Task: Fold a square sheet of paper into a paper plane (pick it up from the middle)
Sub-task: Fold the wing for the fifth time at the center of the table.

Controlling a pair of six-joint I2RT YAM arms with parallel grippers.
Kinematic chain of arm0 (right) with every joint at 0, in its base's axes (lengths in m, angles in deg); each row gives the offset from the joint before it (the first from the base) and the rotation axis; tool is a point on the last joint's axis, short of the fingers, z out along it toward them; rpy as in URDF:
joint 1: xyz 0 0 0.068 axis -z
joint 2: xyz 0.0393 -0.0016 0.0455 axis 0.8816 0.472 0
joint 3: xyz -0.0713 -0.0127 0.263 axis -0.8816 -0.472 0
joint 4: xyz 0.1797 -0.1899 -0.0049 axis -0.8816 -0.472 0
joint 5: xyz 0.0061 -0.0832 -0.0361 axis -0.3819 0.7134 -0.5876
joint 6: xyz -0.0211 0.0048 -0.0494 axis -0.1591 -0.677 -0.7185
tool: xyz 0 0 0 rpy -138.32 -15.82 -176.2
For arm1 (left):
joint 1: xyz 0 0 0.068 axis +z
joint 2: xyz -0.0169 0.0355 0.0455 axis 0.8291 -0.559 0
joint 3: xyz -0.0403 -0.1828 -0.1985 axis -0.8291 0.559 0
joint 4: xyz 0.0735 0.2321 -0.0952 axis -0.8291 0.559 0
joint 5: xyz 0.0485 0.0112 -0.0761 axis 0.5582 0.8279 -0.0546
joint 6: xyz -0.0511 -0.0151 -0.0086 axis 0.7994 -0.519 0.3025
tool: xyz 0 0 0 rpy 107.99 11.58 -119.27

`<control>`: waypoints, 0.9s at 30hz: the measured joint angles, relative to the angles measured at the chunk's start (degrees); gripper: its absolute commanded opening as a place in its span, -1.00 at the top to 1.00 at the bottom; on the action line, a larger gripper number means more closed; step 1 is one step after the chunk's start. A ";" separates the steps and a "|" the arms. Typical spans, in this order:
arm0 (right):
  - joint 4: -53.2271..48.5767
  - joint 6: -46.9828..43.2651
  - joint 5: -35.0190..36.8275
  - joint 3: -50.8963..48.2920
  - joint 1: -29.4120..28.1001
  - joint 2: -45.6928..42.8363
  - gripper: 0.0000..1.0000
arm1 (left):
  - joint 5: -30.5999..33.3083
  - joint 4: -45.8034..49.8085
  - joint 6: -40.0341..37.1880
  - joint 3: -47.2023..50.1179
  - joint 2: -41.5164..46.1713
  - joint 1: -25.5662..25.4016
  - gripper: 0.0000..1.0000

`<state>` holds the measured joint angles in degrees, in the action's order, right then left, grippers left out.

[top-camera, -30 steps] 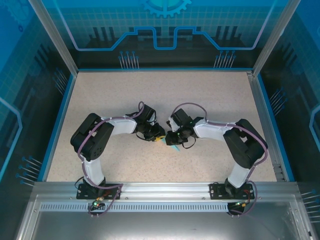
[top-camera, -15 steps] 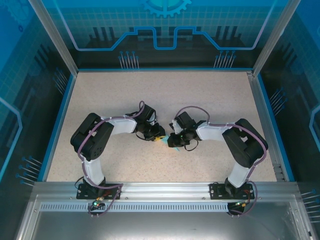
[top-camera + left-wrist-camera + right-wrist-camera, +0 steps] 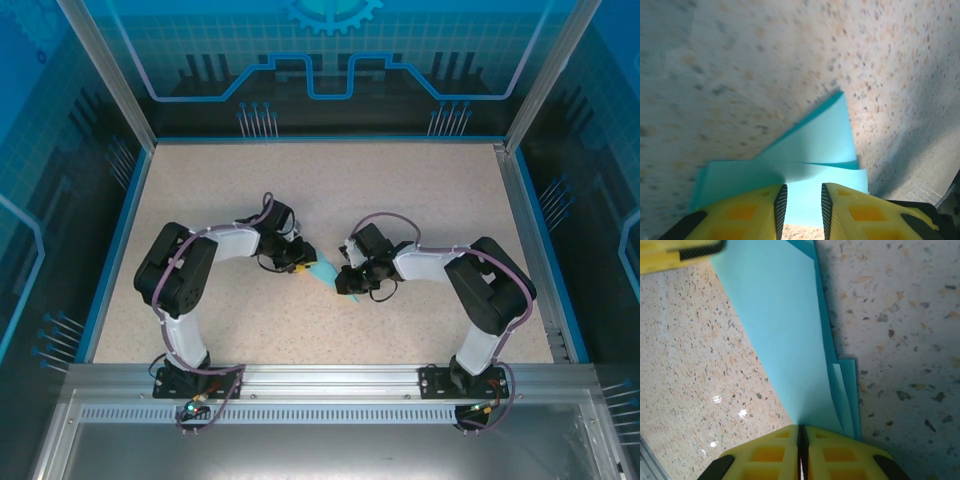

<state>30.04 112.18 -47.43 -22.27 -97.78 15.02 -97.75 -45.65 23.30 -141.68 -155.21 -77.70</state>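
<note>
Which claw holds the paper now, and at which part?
The right claw pinches the folded cyan paper at its narrow end; the left claw is open.

1. At the bottom edge you see the right gripper point(image 3: 802, 429), its two yellow fingers point(image 3: 765, 455) pressed together with only a thin dark seam between them.
2. Those fingers pinch the near tip of the folded sheet of paper point(image 3: 780, 330), which is light cyan and widens as it runs to the top of the frame.
3. Along its right side, several layered edges step out one behind another.
4. In the top left corner the left gripper's yellow finger point(image 3: 675, 255), with its black pad, sits just beside the paper's edge; you cannot tell whether they touch.
5. The speckled worktop point(image 3: 900, 315) lies under everything, shadowed on the right, with small glare spots point(image 3: 716, 399) on the left.
</note>
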 measured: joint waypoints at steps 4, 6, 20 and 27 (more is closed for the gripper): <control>0.00 0.00 0.00 0.00 0.00 0.02 0.78 | 0.13 0.31 -0.20 0.02 0.04 1.18 0.42; 0.00 0.00 0.00 0.00 0.00 0.02 0.78 | 0.35 0.44 -0.20 0.02 0.13 1.49 0.42; 0.04 0.02 -0.15 0.00 0.00 0.02 0.78 | 6.34 2.47 -1.42 4.22 9.25 6.82 0.38; 0.24 0.24 -0.66 -0.07 0.22 0.00 0.79 | 4.48 -4.61 0.15 9.01 19.10 0.63 0.49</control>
<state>30.28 112.42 -48.08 -22.33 -97.56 15.02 -93.27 -50.26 23.45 -132.67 -136.10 -77.07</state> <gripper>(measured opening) 0.107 0.272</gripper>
